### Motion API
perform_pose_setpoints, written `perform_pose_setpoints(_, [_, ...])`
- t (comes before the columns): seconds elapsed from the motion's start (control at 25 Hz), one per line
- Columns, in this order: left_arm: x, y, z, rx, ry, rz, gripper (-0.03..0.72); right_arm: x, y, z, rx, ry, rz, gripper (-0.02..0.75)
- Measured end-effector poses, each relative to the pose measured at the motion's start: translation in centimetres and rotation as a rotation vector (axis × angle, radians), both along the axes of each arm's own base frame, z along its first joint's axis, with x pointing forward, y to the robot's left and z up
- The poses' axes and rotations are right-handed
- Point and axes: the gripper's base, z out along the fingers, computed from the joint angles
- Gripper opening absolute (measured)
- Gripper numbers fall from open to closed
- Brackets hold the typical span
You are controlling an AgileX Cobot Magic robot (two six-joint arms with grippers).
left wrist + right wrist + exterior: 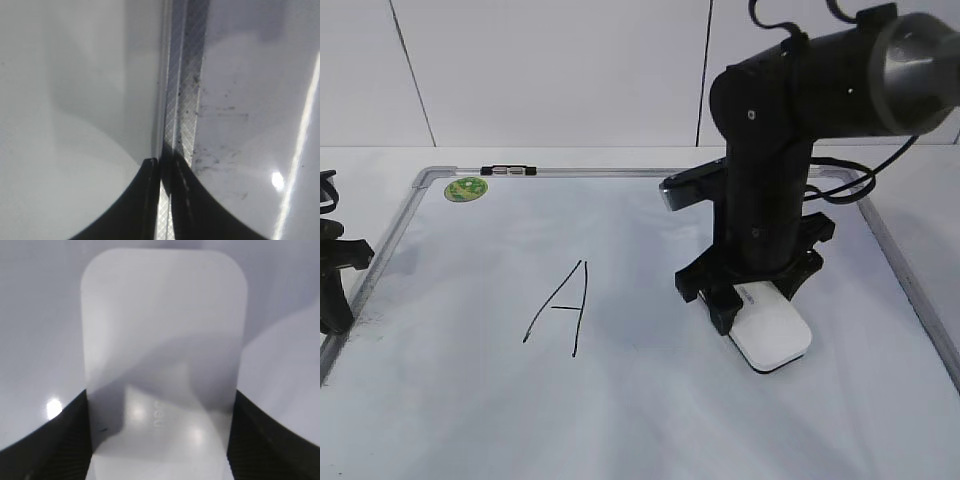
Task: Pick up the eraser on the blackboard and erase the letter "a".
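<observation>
The white eraser (772, 335) lies flat on the blackboard (470, 400), right of the middle. My right gripper (745, 300) is shut on the eraser's middle, one finger on each long side. In the right wrist view the eraser (165, 340) fills the middle between the two black fingers of the right gripper (160, 440). The small letter "a" does not show in any view; the arm and eraser hide the board beneath them. My left gripper (335, 290) rests at the board's left frame, shut and empty (166, 165).
A tall capital "A" (560, 310) is drawn left of the eraser. A round green sticker (466, 188) and a small dark clip (508, 171) sit at the board's far left corner. The grey metal frame (182, 100) shows marker dust beside it.
</observation>
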Motion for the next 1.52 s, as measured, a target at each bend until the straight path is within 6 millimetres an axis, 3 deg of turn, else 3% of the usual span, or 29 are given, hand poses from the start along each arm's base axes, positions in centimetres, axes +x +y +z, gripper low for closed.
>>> perform_pose_setpoints(0.4, [0.0, -0.1, 0.0, -0.006, 0.0, 0.005, 0.05, -1.5, -2.1, 9.3, 0.08, -0.313, -0.118, 0.56])
perform_pose_setpoints(0.56, [0.0, -0.1, 0.0, -0.009, 0.0, 0.007, 0.05, -2.0, -3.1, 11.4, 0.076, -0.401, -0.191, 0.56])
perform_pose_setpoints(1.0, [0.0, -0.1, 0.0, -0.013, -0.002, 0.003, 0.05, -0.6, -9.1, 11.5, -0.043, -0.358, -0.397, 0.56])
perform_pose_setpoints(1.52, [0.0, -0.1, 0.0, -0.016, -0.004, 0.005, 0.05, 0.6, -15.0, 10.7, 0.07, -0.22, -0.476, 0.56])
